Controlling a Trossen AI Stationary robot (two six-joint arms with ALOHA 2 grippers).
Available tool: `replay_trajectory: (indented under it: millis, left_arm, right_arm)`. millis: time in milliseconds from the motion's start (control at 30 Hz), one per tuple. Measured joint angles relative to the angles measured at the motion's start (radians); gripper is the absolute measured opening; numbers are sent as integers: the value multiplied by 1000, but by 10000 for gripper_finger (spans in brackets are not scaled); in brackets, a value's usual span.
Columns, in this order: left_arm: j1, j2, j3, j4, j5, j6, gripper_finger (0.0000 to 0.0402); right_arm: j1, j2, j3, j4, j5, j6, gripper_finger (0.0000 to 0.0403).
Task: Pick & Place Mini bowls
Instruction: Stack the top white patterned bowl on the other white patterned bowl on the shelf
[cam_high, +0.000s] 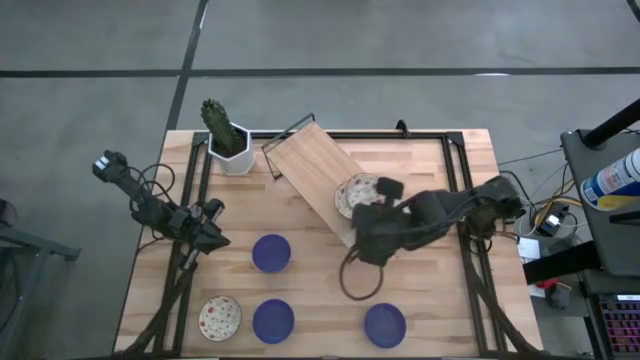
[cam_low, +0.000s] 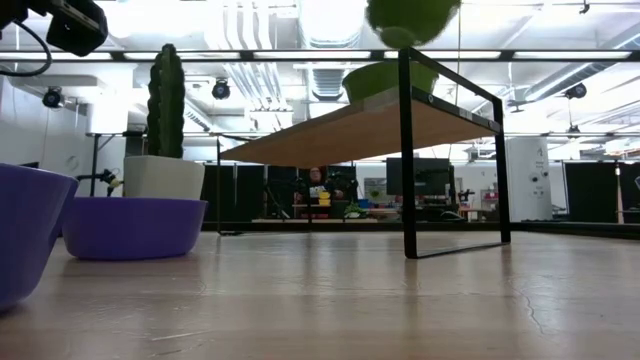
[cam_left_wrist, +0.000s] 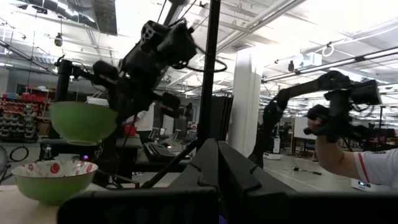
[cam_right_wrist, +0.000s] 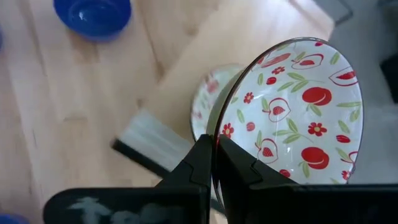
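My right gripper (cam_right_wrist: 215, 149) is shut on a cream bowl with a red-and-green pattern (cam_right_wrist: 298, 106), over the wooden shelf (cam_high: 315, 160). A second patterned bowl (cam_right_wrist: 205, 109) sits on the shelf just below it. In the left wrist view the held bowl (cam_left_wrist: 84, 121) hangs above that shelf bowl (cam_left_wrist: 56, 177), and both are green outside. A third patterned bowl (cam_high: 220, 317) and three blue bowls (cam_high: 271, 252) (cam_high: 273, 320) (cam_high: 385, 325) rest on the table. My left gripper (cam_high: 210, 238) waits shut at the table's left. My right gripper pinches the patterned bowl's rim (cam_right_wrist: 219, 127), one finger inside the bowl and one outside. The bowl is lifted clear, its inside turned toward the wrist camera, a little above the bowl on the shelf.
A white pot with a cactus (cam_high: 228, 140) stands at the far left corner beside the shelf. The shelf's black metal frame (cam_low: 407, 160) stands on the table. A person (cam_left_wrist: 348, 155) holding grippers shows beyond the table. Bare wood lies between the blue bowls.
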Motion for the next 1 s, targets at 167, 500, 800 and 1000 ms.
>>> replay_trajectory:
  millis: [167, 500, 800, 1000]
  left_arm:
    - [0, 0, 0, 3, 0, 8, 0]
    - [0, 0, 0, 11, -6, 21, 0]
    - [0, 0, 0, 10, -5, 22, 0]
    - [0, 1, 0, 10, -3, 23, 0]
  right_arm:
    - [-5, -98, -149, -2, 1, -3, 11]
    - [-5, -100, -255, 15, 11, -254, 11]
    - [-6, -47, -207, 48, 26, -350, 11]
    - [-24, 16, -161, 69, 17, -422, 11]
